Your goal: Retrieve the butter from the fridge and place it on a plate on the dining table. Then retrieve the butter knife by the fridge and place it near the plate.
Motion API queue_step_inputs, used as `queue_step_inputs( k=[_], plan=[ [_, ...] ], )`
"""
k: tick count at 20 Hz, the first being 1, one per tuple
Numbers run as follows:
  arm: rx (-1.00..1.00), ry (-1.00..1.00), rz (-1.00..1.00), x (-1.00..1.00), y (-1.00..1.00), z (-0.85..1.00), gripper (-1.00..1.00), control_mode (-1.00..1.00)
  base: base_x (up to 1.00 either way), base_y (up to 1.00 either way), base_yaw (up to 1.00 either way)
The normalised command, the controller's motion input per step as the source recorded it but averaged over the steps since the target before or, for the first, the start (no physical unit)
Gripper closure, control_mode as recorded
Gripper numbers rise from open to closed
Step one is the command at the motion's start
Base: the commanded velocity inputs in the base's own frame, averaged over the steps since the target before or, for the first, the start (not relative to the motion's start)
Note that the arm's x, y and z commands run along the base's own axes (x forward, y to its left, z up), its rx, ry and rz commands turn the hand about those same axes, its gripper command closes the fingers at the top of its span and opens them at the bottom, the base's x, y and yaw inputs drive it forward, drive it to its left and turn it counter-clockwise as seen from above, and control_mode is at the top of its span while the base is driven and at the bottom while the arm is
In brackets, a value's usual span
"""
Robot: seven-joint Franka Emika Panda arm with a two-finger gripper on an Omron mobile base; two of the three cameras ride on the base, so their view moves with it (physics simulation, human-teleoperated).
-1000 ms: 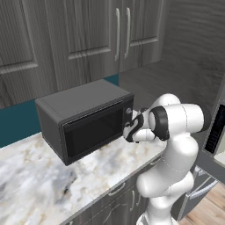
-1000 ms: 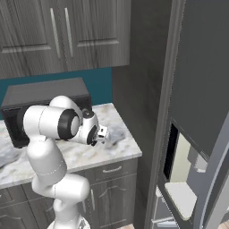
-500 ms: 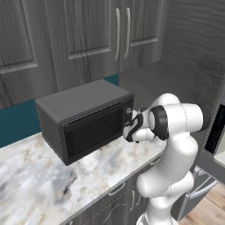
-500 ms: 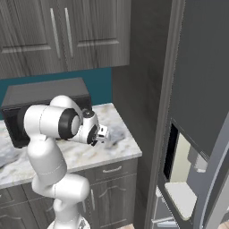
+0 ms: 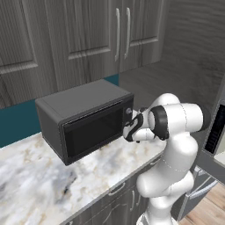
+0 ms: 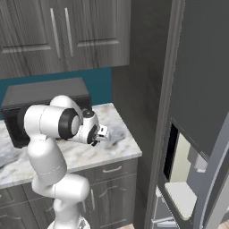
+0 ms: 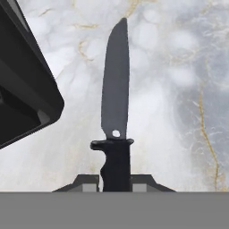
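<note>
Beside the microwave, the end effector has just clamped the butter knife, seemingly ready for lifting off the counter

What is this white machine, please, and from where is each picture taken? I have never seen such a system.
It is a white robot arm on a driving base, in a simulated kitchen. Two pictures come from cameras on the base, behind the arm to its left and its right. The third comes from a camera on the hand, looking along the end effector. A dark microwave stands on the marbled counter, beside the grey fridge. In the hand view, the end effector is shut on the handle of the black butter knife, whose blade points away over the counter.
</note>
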Motion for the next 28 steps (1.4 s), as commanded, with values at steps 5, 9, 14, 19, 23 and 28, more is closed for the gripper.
queue_step_inputs(
  k=[5, 9, 14, 19, 23, 28],
  plan=[
    [0.0, 0.0, 0.0, 0.0, 0.0, 0.0, 1.0, -1.0, 0.0, 0.0, 0.0],
    [0.0, 0.03, -0.03, 0.05, -0.19, 0.0, 1.0, -1.0, 0.0, 0.0, 0.0],
    [0.0, 0.02, -0.2, -0.16, -0.39, 0.13, 1.0, -1.0, 0.0, 0.0, 0.0],
    [-0.02, 0.0, -0.08, -0.52, -0.01, 0.27, 1.0, -1.0, 0.0, 0.0, 0.0],
    [0.07, 0.01, 0.0, -0.74, -0.03, 0.61, 1.0, -1.0, 0.0, 0.0, 0.0],
    [0.04, 0.08, 0.0, -0.59, -0.12, 0.91, 1.0, -1.0, 0.0, 0.0, 0.0]
  ],
)
